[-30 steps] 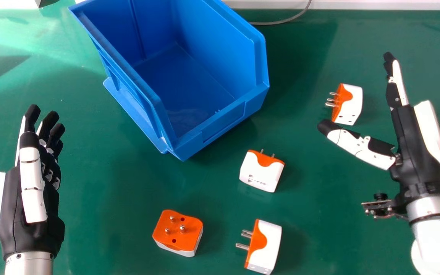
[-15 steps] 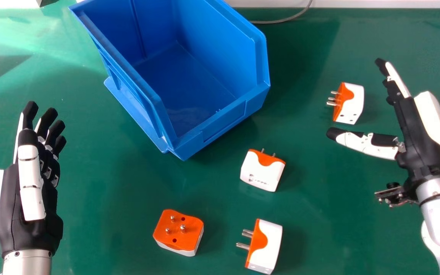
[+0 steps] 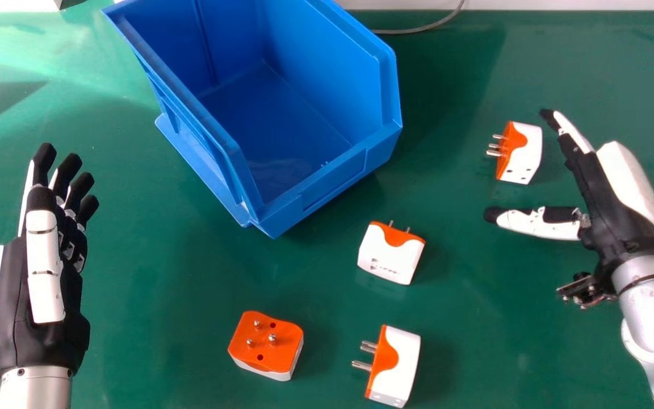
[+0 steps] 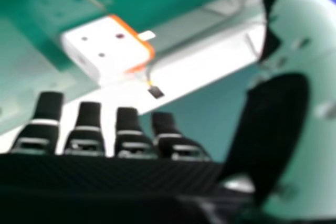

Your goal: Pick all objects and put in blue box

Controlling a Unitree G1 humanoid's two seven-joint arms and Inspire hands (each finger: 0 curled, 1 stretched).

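Left hand (image 3: 13,301) has fingers straight, blue box (image 3: 310,200) sits on worktop (image 3: 162,329), three adapters (image 3: 389,255) nearer, then far-right adapter (image 3: 527,153), likely light, rigid, slick, best gripped across white casing, near right hand (image 3: 611,199), fingers straight, thumb spread.

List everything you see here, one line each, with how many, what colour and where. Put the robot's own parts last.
Table: one, green, under everything.
Box: one, blue, on the table, upper middle of the head view.
Plugs: four, white and orange, on the table; one right of the box, one just in front of it, two near the view's bottom edge.
Cable: one, grey, beyond the box.
Left hand: one, black and white, left side.
Right hand: one, black and white, right side.
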